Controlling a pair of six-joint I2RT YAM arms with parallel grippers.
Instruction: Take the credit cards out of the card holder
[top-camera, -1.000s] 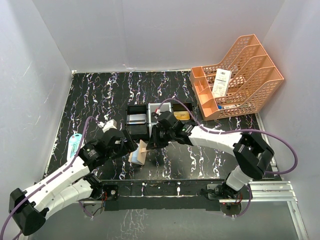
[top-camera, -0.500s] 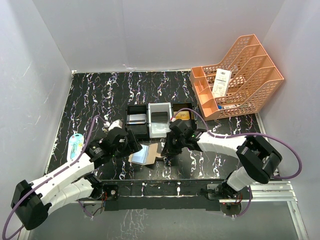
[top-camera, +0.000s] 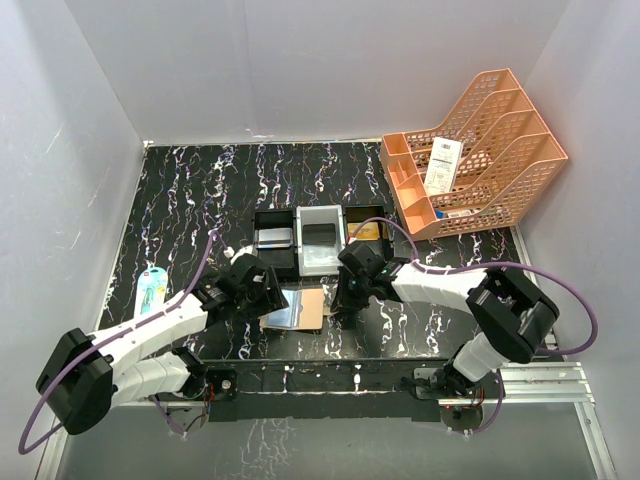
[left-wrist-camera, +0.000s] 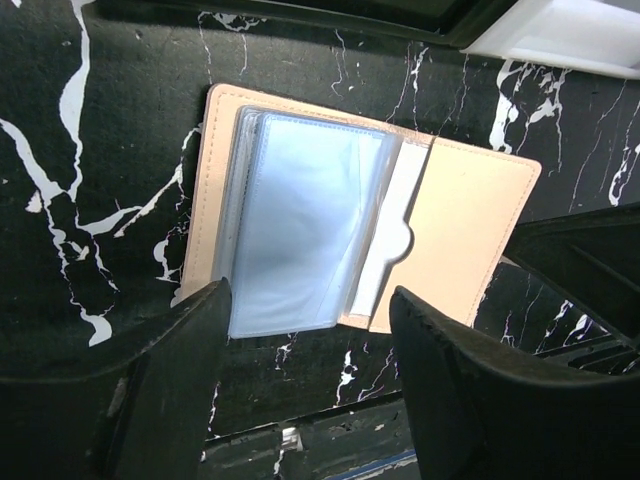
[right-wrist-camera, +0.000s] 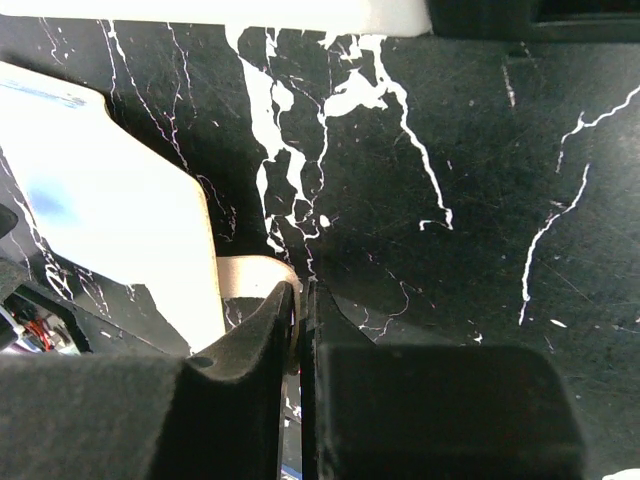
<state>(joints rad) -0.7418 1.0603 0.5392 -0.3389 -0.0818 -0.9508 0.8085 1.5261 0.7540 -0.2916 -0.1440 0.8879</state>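
The tan card holder (top-camera: 300, 309) lies open and flat on the black marbled table, in front of the tray. In the left wrist view the card holder (left-wrist-camera: 470, 215) shows its pale bluish card slots (left-wrist-camera: 300, 230). My left gripper (top-camera: 268, 296) is open at the holder's left edge, and its gripper (left-wrist-camera: 310, 300) fingers straddle the slots' near edge. My right gripper (top-camera: 341, 299) is shut on the holder's snap tab (right-wrist-camera: 250, 275) at its right edge. A gold card (top-camera: 365, 231) and a grey-blue card (top-camera: 272, 238) lie in the tray. I see no card clearly inside the holder.
A black-and-grey three-compartment tray (top-camera: 320, 262) stands just behind the holder. An orange file rack (top-camera: 475, 160) with a white receipt (top-camera: 442, 165) is at the back right. A small teal packet (top-camera: 150, 291) lies at the left edge.
The holder was held up, partly folded, between the grippers; now it lies open and flat on the table. Both grippers have come down, and the left one has shifted right.
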